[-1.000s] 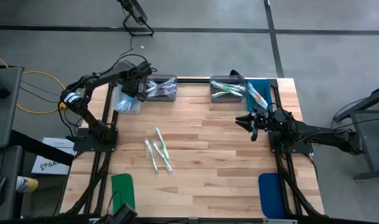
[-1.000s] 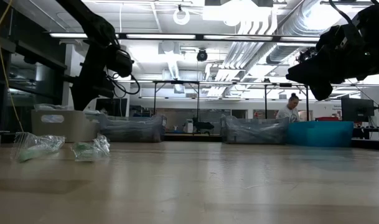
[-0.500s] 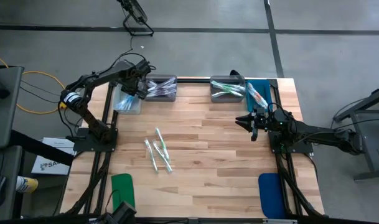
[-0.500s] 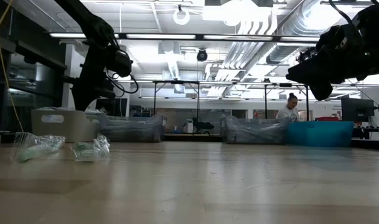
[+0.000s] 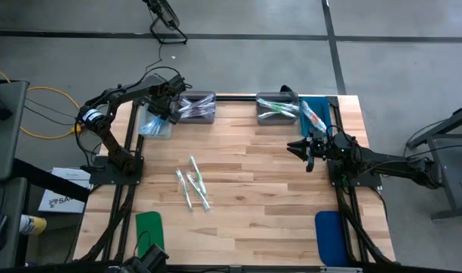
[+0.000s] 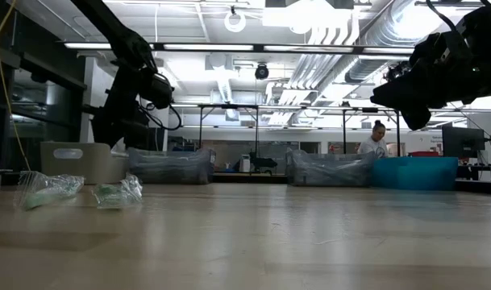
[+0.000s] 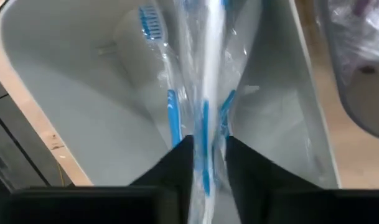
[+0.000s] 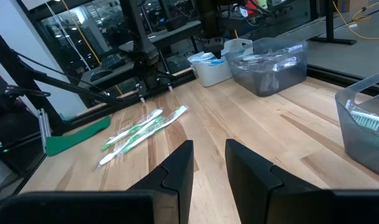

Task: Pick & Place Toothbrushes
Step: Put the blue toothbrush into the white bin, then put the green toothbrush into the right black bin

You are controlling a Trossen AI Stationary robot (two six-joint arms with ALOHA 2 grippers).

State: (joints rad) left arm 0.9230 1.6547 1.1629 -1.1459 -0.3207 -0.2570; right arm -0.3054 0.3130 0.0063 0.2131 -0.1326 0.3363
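clear-wrapped blue toothbrush (image 7: 205, 93) between pincer (image 7: 205, 163) fingers

Bins on the counter (image 5: 291, 197): four along the far edge: one pale (image 5: 155, 123), two clear grey (image 5: 196, 108) (image 5: 277, 108), one blue (image 5: 315, 115).
Loose toothbrushes (image 5: 193, 182): a cluster near the left-hand middle, about four; the exact count cannot be told.
Flat pads: two at the near edge, one green (image 5: 149, 231), one blue (image 5: 328, 236).
Arms: two.
Persons: one (image 6: 377, 138).
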